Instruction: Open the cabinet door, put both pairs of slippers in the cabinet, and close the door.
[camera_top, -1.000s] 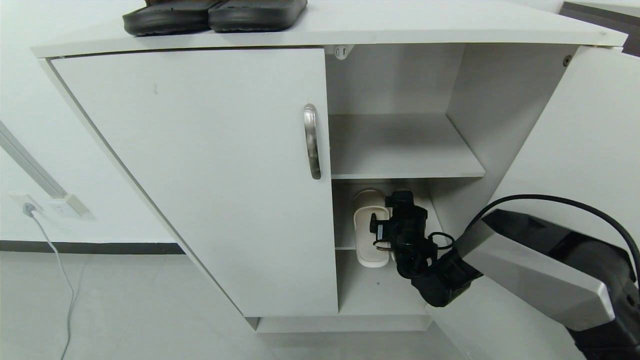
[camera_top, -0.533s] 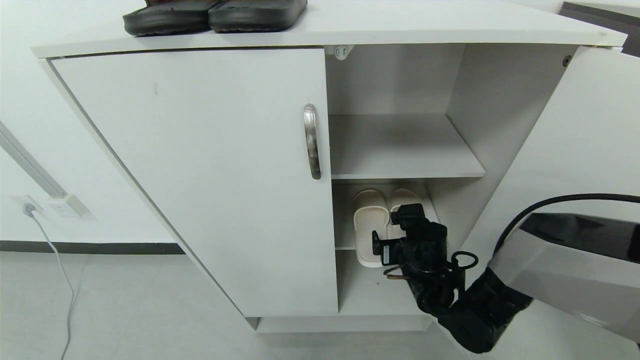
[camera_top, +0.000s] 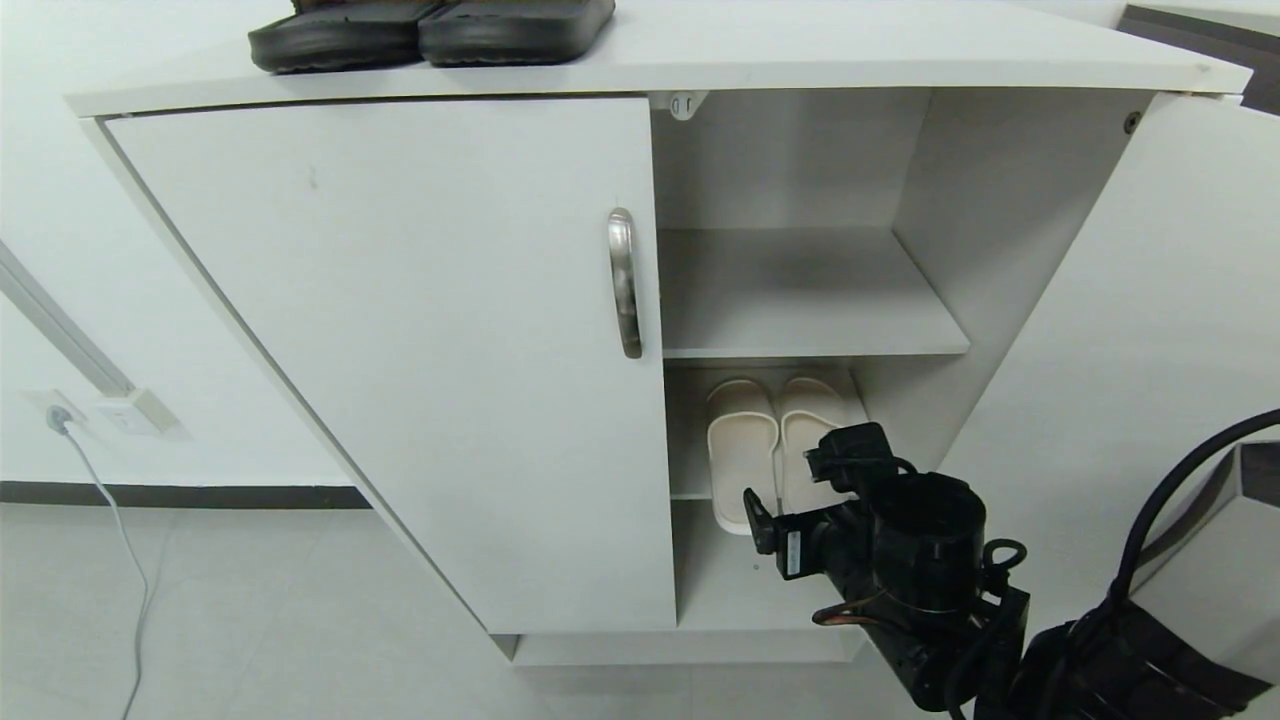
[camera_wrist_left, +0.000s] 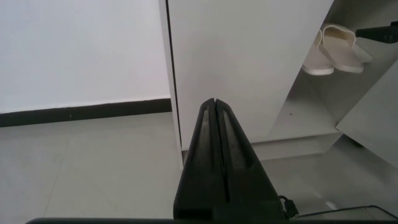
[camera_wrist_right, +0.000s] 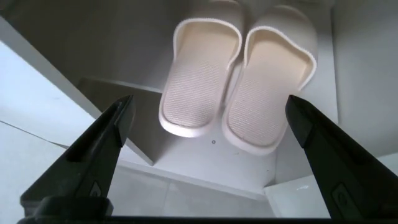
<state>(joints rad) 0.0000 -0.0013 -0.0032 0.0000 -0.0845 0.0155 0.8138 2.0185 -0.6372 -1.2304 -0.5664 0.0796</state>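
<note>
Cabinet (camera_top: 800, 60): white, fills the centre of the head view; its top board runs across the upper edge of the frame.
Left door (camera_top: 400, 350): shut, with an upright metal handle (camera_top: 624, 283) at its right edge, centre frame.
Right door (camera_top: 1150, 300): swung open, at the right side of the frame.
Upper shelf (camera_top: 800, 290): bare board, right of centre.
Cream slippers (camera_top: 742, 455) (camera_wrist_right: 267, 87) (camera_wrist_left: 339, 46): a pair lying side by side and touching on the lower shelf, below centre in the head view. The long axis of each runs front to back, near vertical in the frame. The toes point into the cabinet, towards the top of the frame. The heels face outward and overhang the shelf's front edge.
Black slippers (camera_top: 500, 25): a pair side by side on the cabinet top, upper left of the head frame. Only their near ends show, close to the front edge.
Right gripper (camera_top: 790, 485) (camera_wrist_right: 208, 118): lower right of centre in the head view, just in front of the cream slippers' heels and apart from them. Its fingers are spread wide and hold nothing.
Left gripper (camera_wrist_left: 214, 106): fingers pressed together with nothing between them. It is over grey floor, with the shut door beyond it.
Wall socket (camera_top: 50, 410): lower left of the head frame, with a grey cable (camera_top: 120, 540) hanging from it to the floor.
</note>
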